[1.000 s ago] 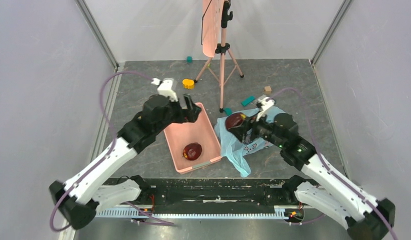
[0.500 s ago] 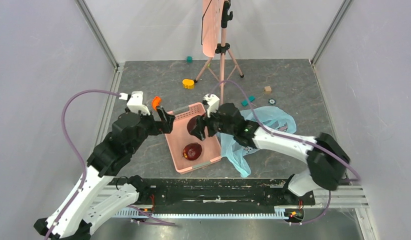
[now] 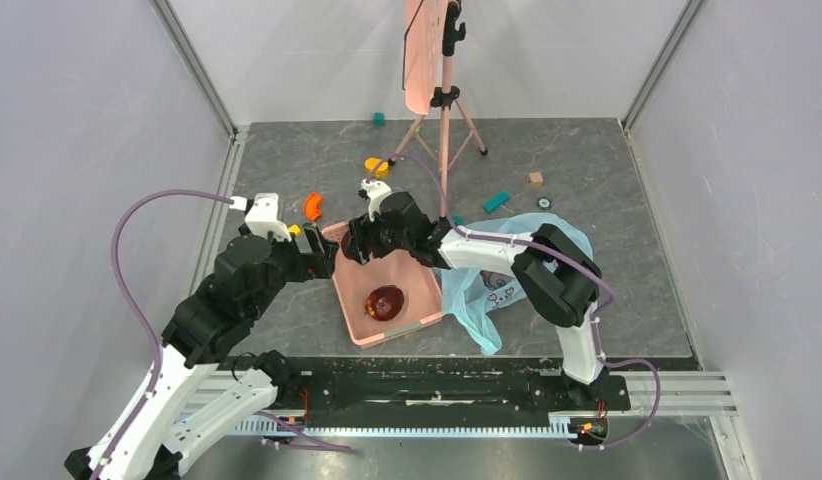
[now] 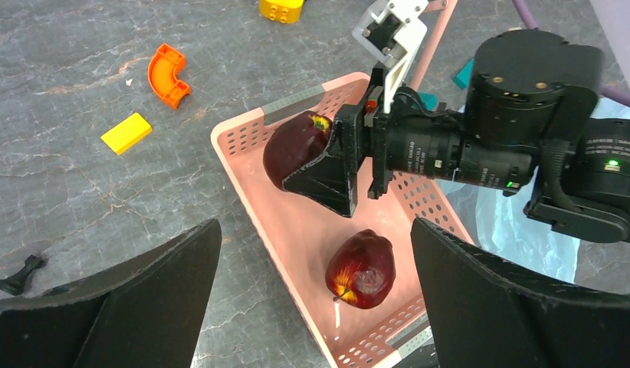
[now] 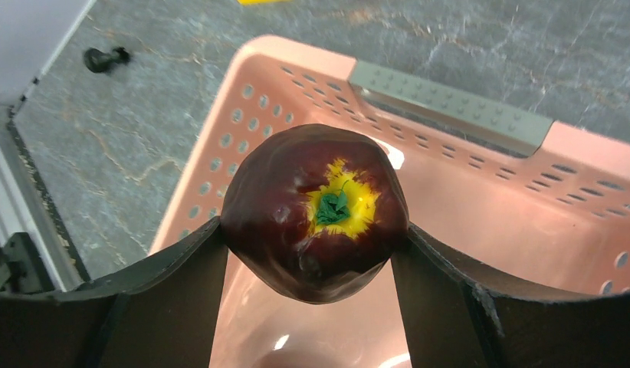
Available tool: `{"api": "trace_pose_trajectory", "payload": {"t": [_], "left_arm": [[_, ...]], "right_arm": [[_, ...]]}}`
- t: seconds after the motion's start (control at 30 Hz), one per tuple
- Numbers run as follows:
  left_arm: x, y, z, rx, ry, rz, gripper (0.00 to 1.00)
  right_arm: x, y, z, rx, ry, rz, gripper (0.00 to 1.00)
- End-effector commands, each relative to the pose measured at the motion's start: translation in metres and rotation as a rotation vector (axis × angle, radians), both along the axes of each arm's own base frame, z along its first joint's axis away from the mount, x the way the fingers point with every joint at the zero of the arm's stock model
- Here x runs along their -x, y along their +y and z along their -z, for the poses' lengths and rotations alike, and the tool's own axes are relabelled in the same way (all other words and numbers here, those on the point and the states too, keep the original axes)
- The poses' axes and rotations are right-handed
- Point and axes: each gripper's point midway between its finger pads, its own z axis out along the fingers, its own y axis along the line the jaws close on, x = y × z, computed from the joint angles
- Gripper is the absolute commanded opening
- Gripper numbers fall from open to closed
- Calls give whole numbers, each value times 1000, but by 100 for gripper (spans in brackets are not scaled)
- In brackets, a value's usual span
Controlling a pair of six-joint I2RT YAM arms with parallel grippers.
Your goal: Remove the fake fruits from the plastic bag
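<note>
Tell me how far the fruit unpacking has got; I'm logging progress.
Done: one fake fruit lies in the pink basket. In hand: the right claw grips a second fruit above the basket's far end, not yet released. Left: drop it in; whether the plastic bag hides more fruit cannot be told.

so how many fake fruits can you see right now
2. One fruit is clamped in the right jaws above the far end of the pink basket; the other fruit lies in the basket's near end. The crumpled plastic bag could hide more.
</note>
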Motion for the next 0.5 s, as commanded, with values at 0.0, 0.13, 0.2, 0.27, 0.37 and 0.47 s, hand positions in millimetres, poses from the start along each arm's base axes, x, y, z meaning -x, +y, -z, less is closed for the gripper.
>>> {"api": "trace_pose_trajectory", "payload": {"t": [0.0, 0.13, 0.2, 0.27, 0.37, 0.47], "left_arm": [[2, 7, -4, -65, -24, 18, 100], [2, 5, 0, -69, -11, 26, 100], [1, 5, 1, -70, -8, 27, 100], [1, 4, 3, -73, -5, 26, 100], [0, 4, 5, -79, 2, 27, 100], [0, 4, 6, -80, 4, 28, 100]], "right_arm": [[-4, 12, 2, -22, 4, 6, 58], [0, 16, 15, -11, 25, -12, 59], [0, 17, 20, -6, 32, -13, 61], [0, 19, 23, -2, 37, -17, 64], [1, 20, 30, 11, 47, -26, 69], [1, 20, 32, 16, 52, -29, 77]]}}
